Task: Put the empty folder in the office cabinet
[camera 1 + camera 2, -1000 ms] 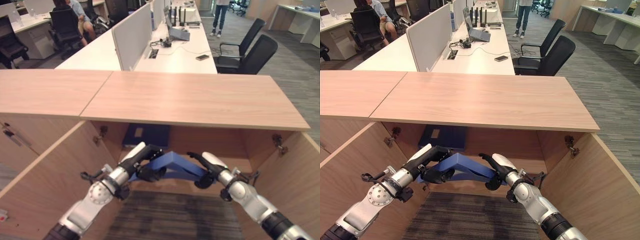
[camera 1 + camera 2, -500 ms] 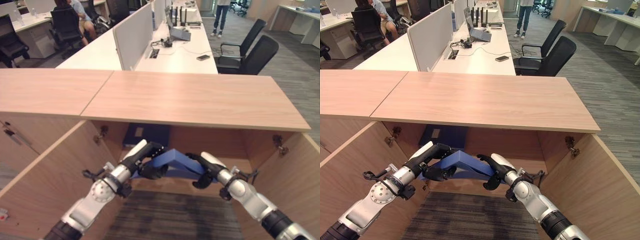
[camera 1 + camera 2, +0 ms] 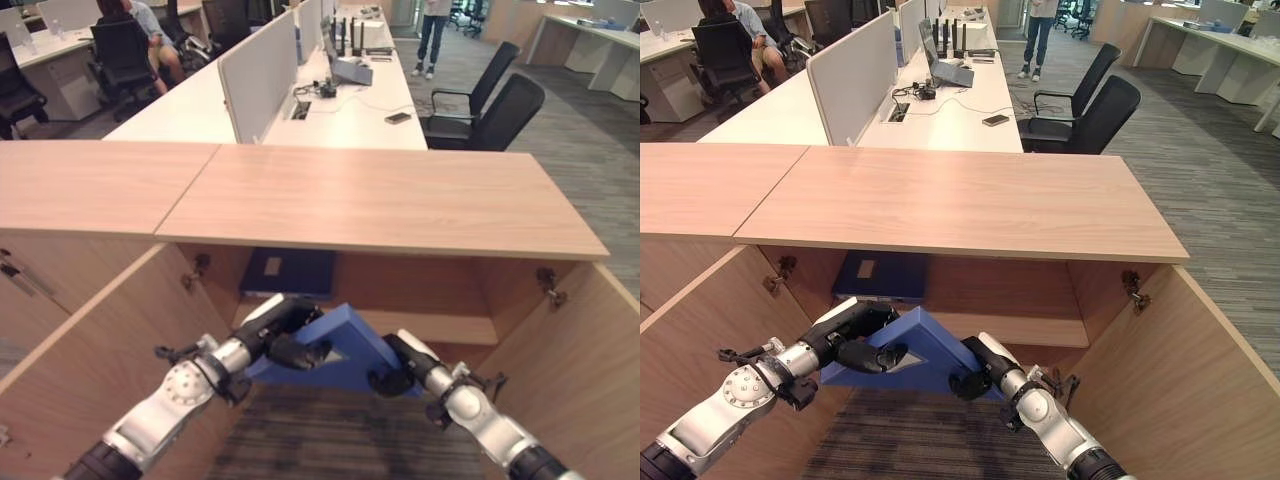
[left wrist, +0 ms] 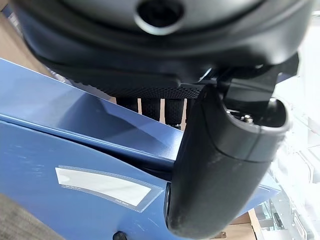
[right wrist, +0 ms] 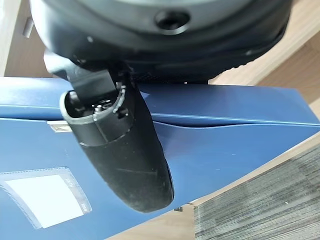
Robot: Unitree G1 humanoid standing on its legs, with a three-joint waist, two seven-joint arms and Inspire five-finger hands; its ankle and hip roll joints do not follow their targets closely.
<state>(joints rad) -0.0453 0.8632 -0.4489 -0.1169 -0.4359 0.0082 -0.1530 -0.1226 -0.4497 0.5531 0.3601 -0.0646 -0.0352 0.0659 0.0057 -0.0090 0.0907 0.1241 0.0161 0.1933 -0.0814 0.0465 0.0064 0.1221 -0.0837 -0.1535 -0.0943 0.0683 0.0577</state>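
You have one blue folder (image 3: pixel 915 350) held between two robot hands, in front of one open wooden cabinet (image 3: pixel 960 205) with both doors swung out. A second, darker folder (image 3: pixel 880 277) lies flat on the shelf inside the cabinet, beyond the left robot hand.

The held folder is a closed, flat box file, one corner pointing up and toward the cabinet. Its long axis runs side to side, from one robot hand to the other. A pale label pocket shows on the face nearest you.

Your left robot hand (image 3: pixel 855 335) reaches in from the lower left with the arm angled up toward the cabinet. Its thumb presses the near face of the folder and its fingers curl over the far side, so it is gripping the folder's left end. Your right robot hand (image 3: pixel 975 368) comes in from the lower right, lower than the left one. Its thumb lies across the near face and its fingers wrap behind, clamped on the folder's right end.

The folder hangs above the carpeted floor (image 3: pixel 930 440), just outside the cabinet opening, below the shelf edge.

Behind the cabinet stand a long white table (image 3: pixel 940 105) and two black chairs (image 3: pixel 1080 110).
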